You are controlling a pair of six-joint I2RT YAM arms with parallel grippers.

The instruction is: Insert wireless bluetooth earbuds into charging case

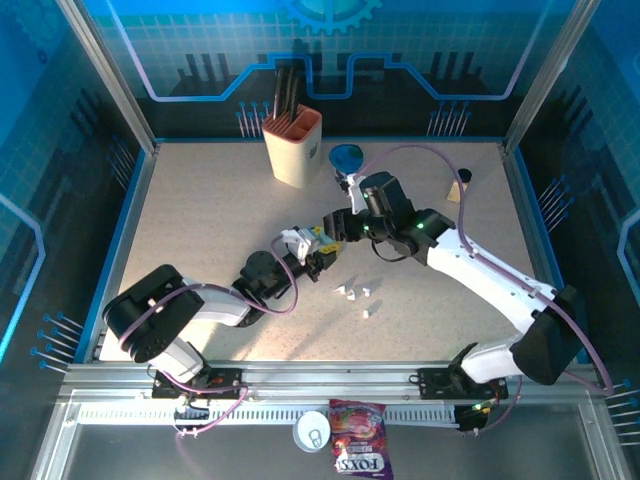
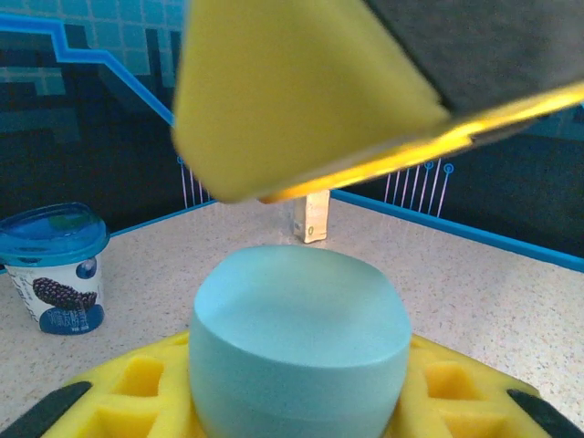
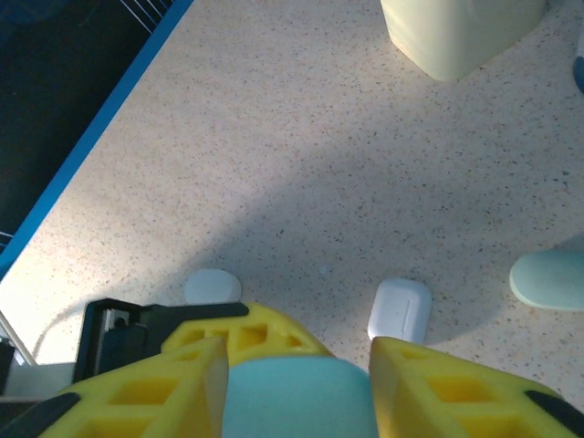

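Speckled beige tabletop, blue circuit-print wall panels, aluminium frame posts.

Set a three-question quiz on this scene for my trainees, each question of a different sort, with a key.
1. True or false: the left claw holds a teal case.
2. The lid of the yoghurt pot is: A blue, B red, C white.
3. Fill in: the white case lies on the ___.
Key: 1 true; 2 A; 3 table.
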